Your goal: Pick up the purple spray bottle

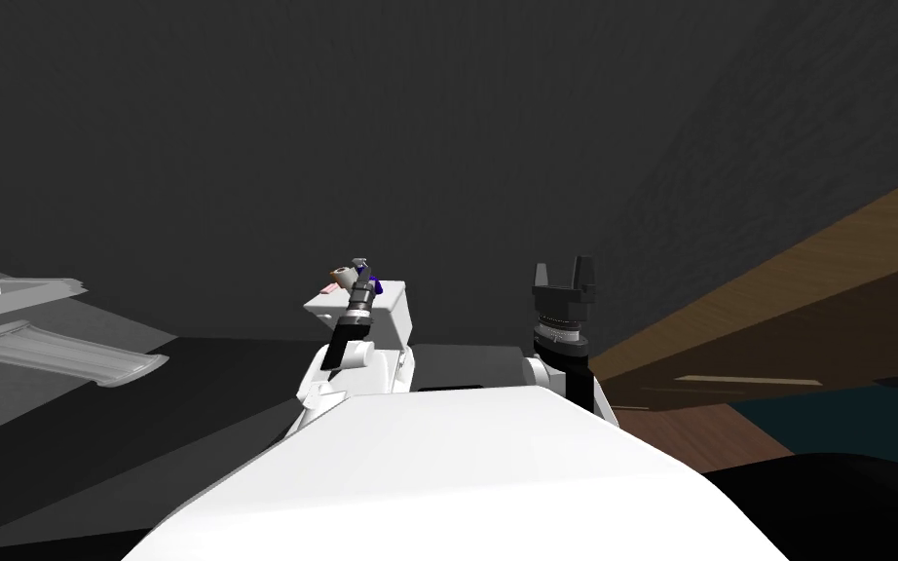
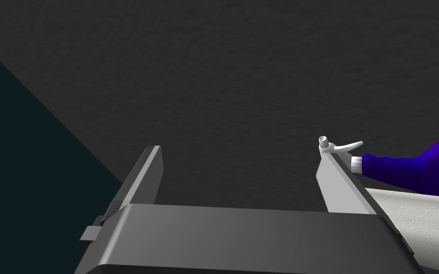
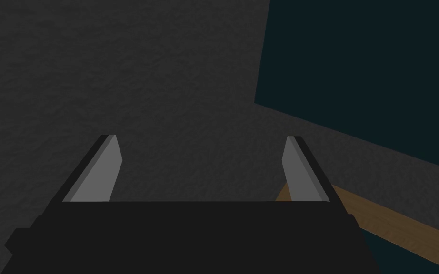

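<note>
**Left hand is at the bottle but hasn't grabbed it yet**

Nothing is picked up so far. The purple spray bottle (image 2: 414,164) sits on top of a white box-shaped stand (image 1: 389,314), just ahead of me and a bit to the left, next to a couple of small bits I can't make out. In the left wrist view it rests beside a white patterned paper towel roll.

The left gripper (image 2: 240,157) is right up at it with its fingers spread apart and nothing between them. The bottle is outside the gap, and its white nozzle (image 2: 337,146) pokes up just beside one fingertip. I'd say the reach is mostly done, but the lineup, squeeze and lift are all left.

The right gripper (image 1: 564,265) hangs off to the right, well away from the stand, fingers also apart and empty.
</note>
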